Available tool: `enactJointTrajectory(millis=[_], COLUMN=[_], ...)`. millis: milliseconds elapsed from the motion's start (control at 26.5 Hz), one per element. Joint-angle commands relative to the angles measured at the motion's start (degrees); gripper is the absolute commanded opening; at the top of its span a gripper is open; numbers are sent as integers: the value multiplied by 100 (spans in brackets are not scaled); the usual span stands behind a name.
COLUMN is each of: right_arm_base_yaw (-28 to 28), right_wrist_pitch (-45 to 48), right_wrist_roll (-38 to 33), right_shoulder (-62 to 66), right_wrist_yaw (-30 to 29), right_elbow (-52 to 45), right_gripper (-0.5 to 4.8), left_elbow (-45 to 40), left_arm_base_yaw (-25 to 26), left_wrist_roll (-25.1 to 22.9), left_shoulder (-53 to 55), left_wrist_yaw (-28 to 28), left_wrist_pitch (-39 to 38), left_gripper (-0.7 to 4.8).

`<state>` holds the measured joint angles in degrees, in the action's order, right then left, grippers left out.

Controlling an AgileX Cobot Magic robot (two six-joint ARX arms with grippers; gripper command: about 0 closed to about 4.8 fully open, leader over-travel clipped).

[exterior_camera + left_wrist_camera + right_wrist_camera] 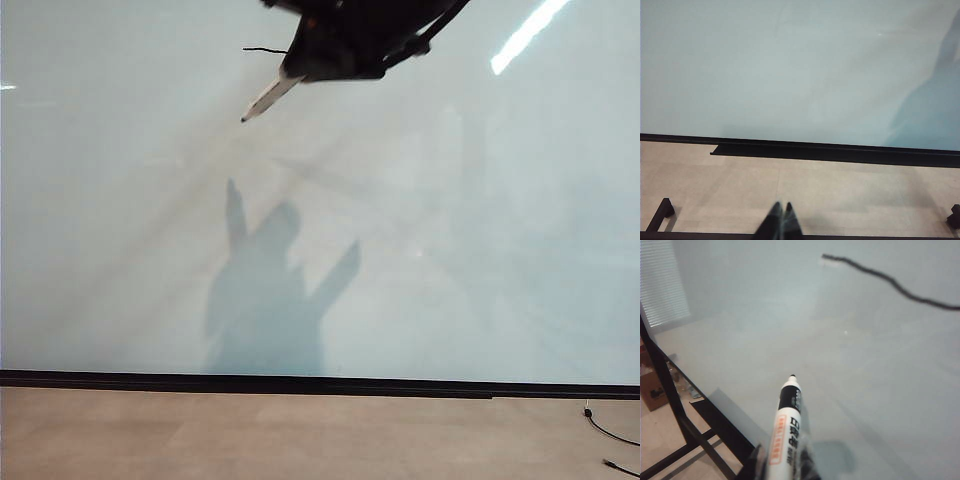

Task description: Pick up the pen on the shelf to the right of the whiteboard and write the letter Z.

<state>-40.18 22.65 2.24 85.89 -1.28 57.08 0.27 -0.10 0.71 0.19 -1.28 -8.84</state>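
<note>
Right arm is up at the top of the exterior view, its black two-finger right hand [300, 75] angled down and to the left. The fingers are clamped tight on the slim white marker pen with a dark tip [786, 427], which sticks out past the fingertips with the tip pointing away from the wrist. Left arm is parked low: the dark, slim left hand [781, 220] points forward, and its two fingers are pressed together, nothing between them.
</note>
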Motion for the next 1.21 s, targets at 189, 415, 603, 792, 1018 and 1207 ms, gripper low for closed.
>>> enactJointTrajectory(millis=[189,415,603,792,1018,1207], right_arm_base_yaw=[-61,-61,-63,-63,-61,-15], right_wrist_pitch=[675,697,697,706,678,501], right_wrist_roll=[-190,-267,-289,-280,-199,-24], right_shoulder=[531,898,999,966,879,645], right_wrist_yaw=[144,151,315,588,765,852], right_elbow=[59,313,413,422,420,420], right_gripper=[-5,-5,-5,-5,-5,-6], left_elbow=[11,11,11,11,11,11], left_arm_base_yaw=[0,0,0,0,0,0], left_wrist_roll=[-26,-26,-26,-26,-26,-26], left_shoulder=[0,0,0,0,0,0], left_wrist_yaw=[-2,-2,-2,-2,-2,-2], left_wrist_pitch=[31,31,31,31,31,31], left_gripper=[-4,-4,-5,-4,-5,-4])
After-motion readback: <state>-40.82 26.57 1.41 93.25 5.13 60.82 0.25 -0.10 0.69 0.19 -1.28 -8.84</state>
